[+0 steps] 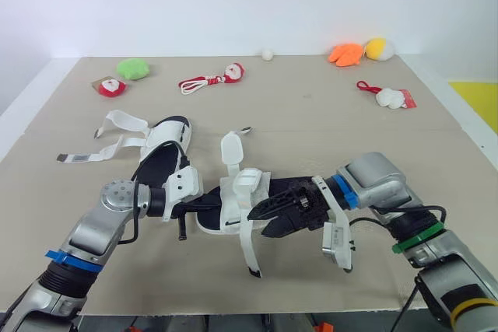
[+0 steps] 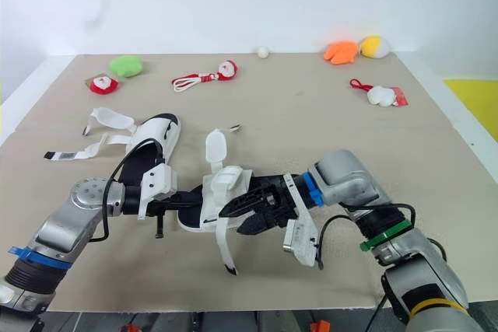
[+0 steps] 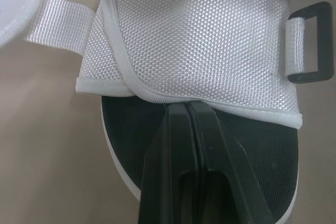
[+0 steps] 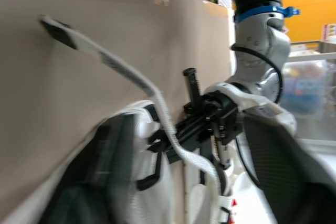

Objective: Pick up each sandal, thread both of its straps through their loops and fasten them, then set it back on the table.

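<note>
Table [image 1: 311, 114]: a wide tan surface, with both sandals in its near left part.
Far sandal [image 1: 159, 153]: black footbed, lying flat, its white straps undone and spread out to the left.
Near sandal [image 1: 233, 204]: close to the front edge, between the two grippers; one loose strap [image 1: 250, 258] hangs down, another stands up.
Left gripper [image 3: 186, 109]: fingers pressed together on the edge of the near sandal's white mesh flap.
Right gripper [image 1: 261, 219]: against the near sandal's other side; I cannot tell its grip.
Plush toys: green [image 1: 133, 68], orange [image 1: 346, 54], along the far edge.
</note>
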Robot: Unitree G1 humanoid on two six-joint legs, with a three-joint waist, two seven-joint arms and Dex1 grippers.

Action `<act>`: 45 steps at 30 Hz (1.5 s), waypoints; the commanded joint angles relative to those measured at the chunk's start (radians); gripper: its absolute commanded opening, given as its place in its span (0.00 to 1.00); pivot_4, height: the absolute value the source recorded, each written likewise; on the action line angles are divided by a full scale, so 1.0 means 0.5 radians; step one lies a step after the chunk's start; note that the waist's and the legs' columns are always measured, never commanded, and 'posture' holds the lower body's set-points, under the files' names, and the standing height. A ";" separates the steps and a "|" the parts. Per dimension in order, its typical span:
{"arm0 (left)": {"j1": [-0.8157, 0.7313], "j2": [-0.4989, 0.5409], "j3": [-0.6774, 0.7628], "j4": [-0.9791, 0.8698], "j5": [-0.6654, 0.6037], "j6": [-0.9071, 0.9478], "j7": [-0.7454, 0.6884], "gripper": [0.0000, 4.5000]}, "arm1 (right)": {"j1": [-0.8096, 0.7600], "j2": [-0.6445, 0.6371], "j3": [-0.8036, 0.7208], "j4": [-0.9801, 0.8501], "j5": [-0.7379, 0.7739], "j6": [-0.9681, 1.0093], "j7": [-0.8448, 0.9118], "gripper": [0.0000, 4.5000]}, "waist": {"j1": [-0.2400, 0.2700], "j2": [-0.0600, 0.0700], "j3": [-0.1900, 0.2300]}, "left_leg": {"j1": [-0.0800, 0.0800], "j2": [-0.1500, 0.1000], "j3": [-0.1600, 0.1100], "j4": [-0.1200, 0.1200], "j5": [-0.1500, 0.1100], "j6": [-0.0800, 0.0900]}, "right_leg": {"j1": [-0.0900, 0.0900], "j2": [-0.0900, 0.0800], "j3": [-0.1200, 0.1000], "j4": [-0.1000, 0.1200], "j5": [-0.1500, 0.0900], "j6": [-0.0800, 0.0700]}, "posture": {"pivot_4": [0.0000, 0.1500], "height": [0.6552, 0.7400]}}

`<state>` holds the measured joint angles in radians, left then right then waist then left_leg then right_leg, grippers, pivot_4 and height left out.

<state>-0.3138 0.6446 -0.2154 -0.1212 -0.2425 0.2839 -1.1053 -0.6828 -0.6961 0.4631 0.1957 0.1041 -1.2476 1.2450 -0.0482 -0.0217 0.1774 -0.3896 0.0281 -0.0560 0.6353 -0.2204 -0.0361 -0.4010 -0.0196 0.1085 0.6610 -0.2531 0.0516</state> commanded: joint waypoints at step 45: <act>0.232 0.061 -0.082 -0.129 0.019 0.219 0.005 0.00 | 0.087 -0.351 0.016 -1.015 3.736 4.871 -2.684 0.98 | 0.001 -0.006 -0.006 | -0.009 0.000 -0.001 -0.001 -0.013 0.016 | -0.009 -0.002 -0.003 0.002 -0.013 0.007 | 1.00 1.00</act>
<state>-0.2530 0.6510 -0.1885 -0.2115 -0.2534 0.3407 -1.0756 -0.6377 -0.8752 0.4718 -0.3079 1.9483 1.2004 -0.0798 -0.0474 -0.0246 0.1744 -0.3944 0.0280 -0.0563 0.6346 -0.2270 -0.0277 -0.4053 -0.0204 0.1070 0.6622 -0.2597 0.0549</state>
